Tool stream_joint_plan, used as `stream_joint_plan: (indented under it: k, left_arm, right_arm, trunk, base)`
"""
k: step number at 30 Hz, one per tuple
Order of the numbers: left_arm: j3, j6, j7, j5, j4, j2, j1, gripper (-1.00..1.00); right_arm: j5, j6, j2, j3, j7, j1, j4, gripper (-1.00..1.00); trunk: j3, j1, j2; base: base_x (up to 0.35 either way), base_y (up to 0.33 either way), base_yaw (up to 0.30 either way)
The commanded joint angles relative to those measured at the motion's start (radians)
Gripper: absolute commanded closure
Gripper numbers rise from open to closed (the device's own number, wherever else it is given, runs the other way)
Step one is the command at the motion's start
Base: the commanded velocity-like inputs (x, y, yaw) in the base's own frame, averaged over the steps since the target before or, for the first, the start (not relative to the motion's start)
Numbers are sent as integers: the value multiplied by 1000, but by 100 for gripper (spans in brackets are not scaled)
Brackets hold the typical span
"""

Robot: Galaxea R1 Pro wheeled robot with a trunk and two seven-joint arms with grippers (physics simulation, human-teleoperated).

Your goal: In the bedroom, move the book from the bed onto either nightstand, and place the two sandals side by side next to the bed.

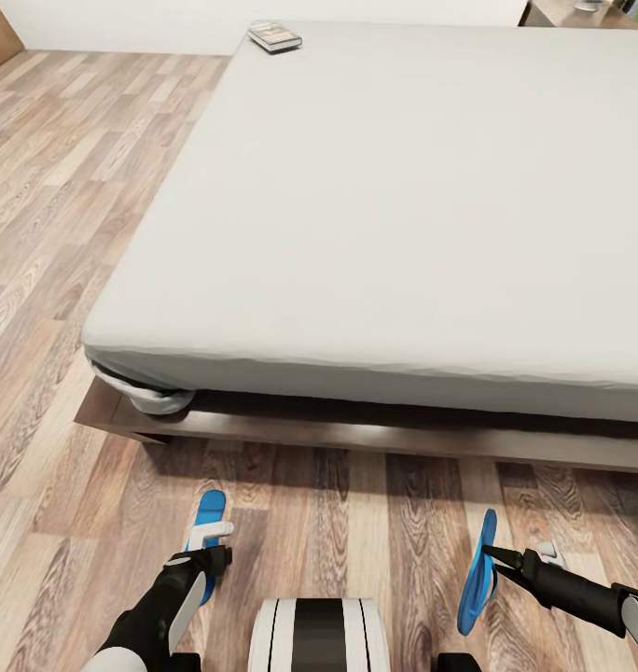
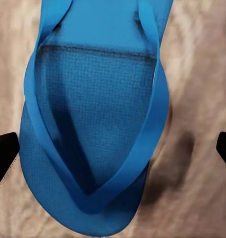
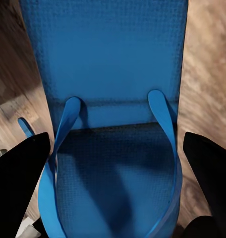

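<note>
The book [image 1: 274,37] lies at the far left corner of the bed [image 1: 403,205]. One blue sandal [image 1: 210,511] lies flat on the floor in front of the bed's near left corner. My left gripper [image 1: 205,560] hovers over it, open, with the fingertips [image 2: 5,153] wide on either side of the sandal [image 2: 93,139]. The other sandal [image 1: 478,574] stands on its edge off the floor at the right, and my right gripper [image 1: 492,554] is shut on it. In the right wrist view this sandal [image 3: 113,99] sits between the dark fingers [image 3: 19,188].
The bed's dark wooden platform [image 1: 356,431] juts out past the mattress at floor level. Wood-plank floor [image 1: 67,205] runs along the bed's left side. A brown furniture top [image 1: 580,13] shows past the bed's far right corner. My white base [image 1: 319,635] is between the two sandals.
</note>
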Motion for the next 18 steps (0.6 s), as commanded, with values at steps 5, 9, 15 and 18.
stream_joint_plan:
  k: [5,9,15,18]
  left_arm:
    - [2,5,3,7,-2,-1,0,-100]
    - [2,5,3,7,-2,-1,0,-100]
    - [4,7,3,7,-4,0,0,-100]
    - [6,8,1,9,-5,1,0,-100]
  right_arm:
    - [-1,5,0,-1,1,0,0,100]
    - [-1,5,0,-1,0,0,0,100]
    - [1,3,4,0,-5,0,5,100]
    - [4,-19,6,1,-7,0,13,100]
  trunk:
    - [19,-2,1]
    - [34,-4,2]
    - [58,-7,3]
    - [69,-8,4]
  base:
    - [0,0,0]
    - [0,0,0]
    - [0,0,0]
    - [0,0,0]
